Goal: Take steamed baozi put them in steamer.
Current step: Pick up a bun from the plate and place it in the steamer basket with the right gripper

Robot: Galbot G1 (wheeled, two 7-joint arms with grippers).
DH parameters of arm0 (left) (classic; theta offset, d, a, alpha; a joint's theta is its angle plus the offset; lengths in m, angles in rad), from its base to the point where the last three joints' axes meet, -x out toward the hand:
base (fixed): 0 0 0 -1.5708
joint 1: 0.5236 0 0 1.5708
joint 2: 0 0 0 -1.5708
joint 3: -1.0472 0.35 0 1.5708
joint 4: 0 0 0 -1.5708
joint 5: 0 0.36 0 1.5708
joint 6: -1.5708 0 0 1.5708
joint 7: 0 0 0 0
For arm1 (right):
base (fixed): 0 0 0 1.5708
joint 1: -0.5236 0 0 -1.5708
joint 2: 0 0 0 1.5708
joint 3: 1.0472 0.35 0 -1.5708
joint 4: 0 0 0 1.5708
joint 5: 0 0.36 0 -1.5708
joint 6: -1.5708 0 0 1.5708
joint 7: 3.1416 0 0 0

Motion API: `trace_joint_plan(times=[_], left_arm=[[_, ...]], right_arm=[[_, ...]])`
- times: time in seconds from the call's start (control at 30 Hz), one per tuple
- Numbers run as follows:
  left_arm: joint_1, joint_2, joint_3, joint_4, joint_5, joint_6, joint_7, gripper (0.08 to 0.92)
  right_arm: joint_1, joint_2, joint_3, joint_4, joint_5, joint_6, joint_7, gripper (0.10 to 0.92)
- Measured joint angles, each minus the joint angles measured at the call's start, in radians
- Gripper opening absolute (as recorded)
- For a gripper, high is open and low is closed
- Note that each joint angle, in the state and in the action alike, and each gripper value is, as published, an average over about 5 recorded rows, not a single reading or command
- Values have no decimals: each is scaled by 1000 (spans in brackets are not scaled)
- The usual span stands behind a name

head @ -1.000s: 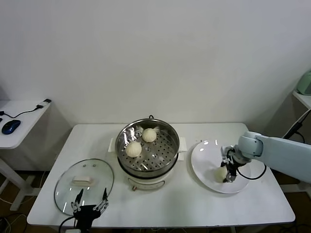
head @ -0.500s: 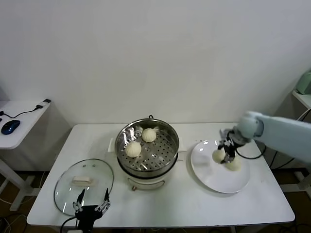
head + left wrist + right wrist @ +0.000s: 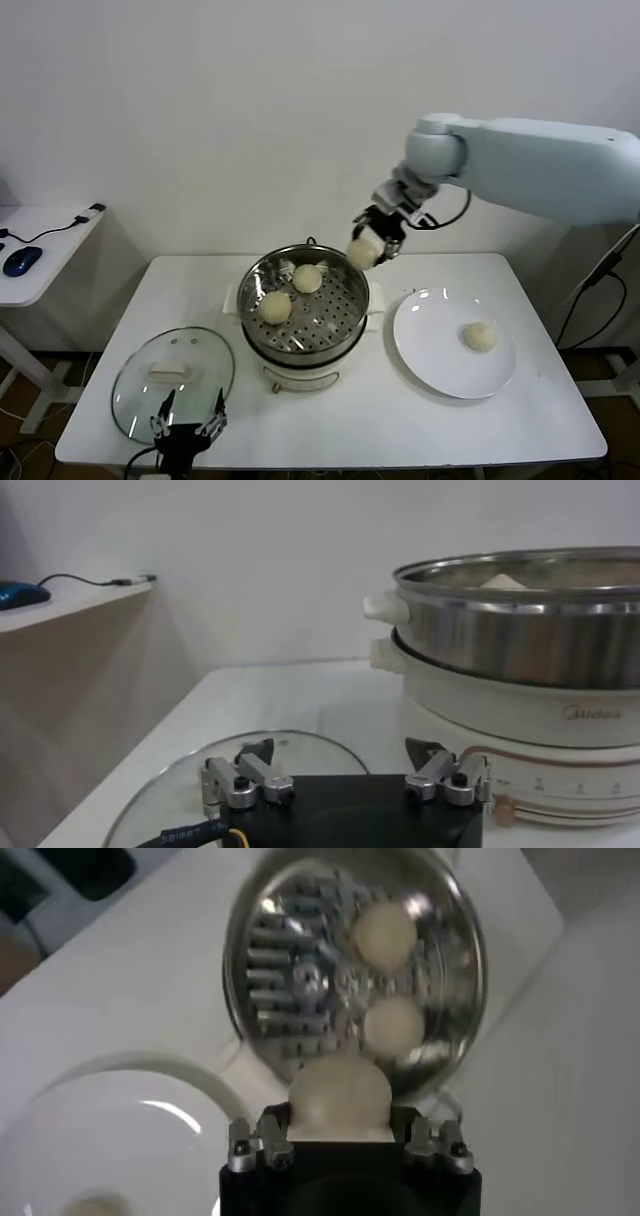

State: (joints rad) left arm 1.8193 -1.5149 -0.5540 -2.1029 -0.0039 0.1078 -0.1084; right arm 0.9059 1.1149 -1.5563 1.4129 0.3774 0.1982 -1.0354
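The steamer [image 3: 330, 326] stands mid-table with two steamed baozi [image 3: 307, 278] [image 3: 275, 306] on its perforated tray. My right gripper [image 3: 372, 243] hangs above the steamer's far right rim, shut on a third baozi [image 3: 361, 254]. The right wrist view shows that baozi [image 3: 338, 1096] between the fingers, with the steamer [image 3: 290, 978] and its two buns [image 3: 385, 933] [image 3: 393, 1023] below. Another baozi [image 3: 480, 336] lies on the white plate [image 3: 430, 345]. My left gripper [image 3: 185, 425] stays open and idle at the table's front edge.
A round glass lid [image 3: 172, 375] with a white handle lies flat at the front left, just beyond the left gripper [image 3: 345, 760]. The steamer's white base [image 3: 520, 710] stands close on that gripper's right. A side desk [image 3: 40, 250] with a mouse stands at the left.
My right gripper lifted a baozi off the plate and carried it up and left to above the steamer's rim. One baozi stays on the plate. The left arm has not moved.
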Motion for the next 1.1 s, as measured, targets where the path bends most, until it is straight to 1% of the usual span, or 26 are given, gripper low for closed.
trace_joint_plan(times=[0.2,0.37,0.53,0.77,0.87,0.97,1.03,1.1], left_arm=[[6,-2,-2,-3,0,0,-1,823],[13,0,-6,-6,0,-4,-1,823],[13,6,-13,-5,-3,-4,-2,823],[10,10,-16,-4,-8,-4,-2,823],[8,11,-16,-3,-9,-3,-2,823],[6,11,-17,-3,-10,-2,-2,823],[6,11,-17,-4,-10,-2,-2,823],[7,10,-17,-5,-11,-2,-2,823]], right_arm=[[-46,101,5,23,-112,130,-1,651],[-116,168,12,-3,-198,205,14,651],[-188,222,18,-47,-264,249,26,647],[-262,276,23,-103,-318,283,39,658],[-282,288,26,-120,-334,294,45,710],[-292,293,29,-128,-342,303,50,785],[-294,294,32,-131,-343,310,51,812],[-291,293,34,-131,-339,317,49,819]])
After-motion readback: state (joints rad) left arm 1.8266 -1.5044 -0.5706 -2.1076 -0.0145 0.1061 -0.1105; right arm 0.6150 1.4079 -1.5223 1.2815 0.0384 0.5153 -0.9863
